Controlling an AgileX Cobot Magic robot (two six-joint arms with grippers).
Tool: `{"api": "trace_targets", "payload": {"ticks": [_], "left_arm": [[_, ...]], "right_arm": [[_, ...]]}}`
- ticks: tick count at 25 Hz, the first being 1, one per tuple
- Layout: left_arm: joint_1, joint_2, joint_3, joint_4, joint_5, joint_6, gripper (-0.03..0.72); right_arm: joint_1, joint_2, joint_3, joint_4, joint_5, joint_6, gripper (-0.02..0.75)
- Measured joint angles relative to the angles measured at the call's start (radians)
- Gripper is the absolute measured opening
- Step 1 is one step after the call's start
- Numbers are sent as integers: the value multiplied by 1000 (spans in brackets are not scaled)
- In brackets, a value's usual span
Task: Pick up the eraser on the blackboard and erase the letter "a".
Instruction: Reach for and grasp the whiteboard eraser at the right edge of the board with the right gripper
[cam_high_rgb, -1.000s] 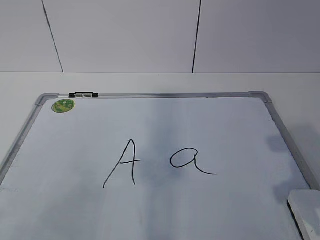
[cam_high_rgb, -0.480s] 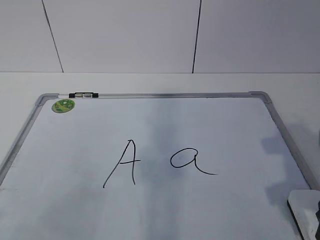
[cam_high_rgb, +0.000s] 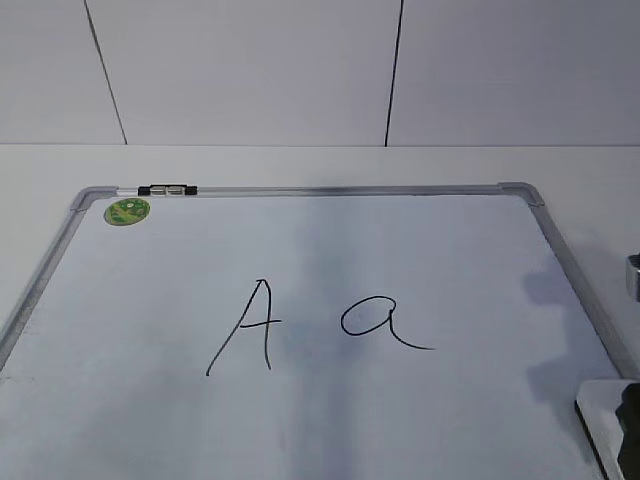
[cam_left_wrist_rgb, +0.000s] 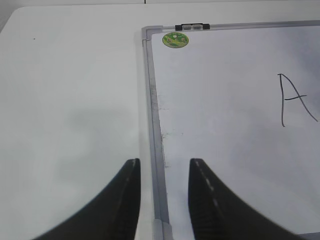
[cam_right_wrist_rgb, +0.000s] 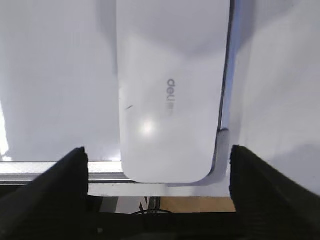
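Observation:
The blackboard (cam_high_rgb: 400, 250) is a white board with a grey frame, lying flat on the table. The small cursive letter "a" (cam_high_rgb: 378, 322) sits near its middle, right of a capital "A" (cam_high_rgb: 248, 325). The white eraser (cam_right_wrist_rgb: 172, 90) lies at the board's near right corner, and also shows in the exterior view (cam_high_rgb: 598, 420). My right gripper (cam_right_wrist_rgb: 159, 172) is open above the eraser's near end, one finger on each side, not touching it. My left gripper (cam_left_wrist_rgb: 164, 172) is open and empty over the board's left frame (cam_left_wrist_rgb: 152, 125).
A round green sticker (cam_high_rgb: 127, 211) and a black clip (cam_high_rgb: 167, 189) sit at the board's far left corner. The table's front edge (cam_right_wrist_rgb: 160, 190) lies just in front of the eraser. A white wall stands behind the table.
My right arm has come into the exterior view at the right edge, moving down over the eraser and covering part of it. The board and letters are unchanged.

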Motion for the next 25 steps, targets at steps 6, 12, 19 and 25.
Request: {"api": "trace_targets", "payload": {"ticks": [6, 12, 19, 25], "left_arm": [[0, 0, 0, 0, 0, 0, 245], [0, 0, 0, 0, 0, 0, 245], [0, 0, 0, 0, 0, 0, 245], [0, 0, 0, 0, 0, 0, 244]], "right_arm": [[-75, 22, 0, 45, -34, -87, 678], [-85, 58, 0, 62, -66, -126, 678], [-87, 113, 0, 53, -98, -129, 678], [-87, 146, 0, 2, -108, -110, 678]]}}
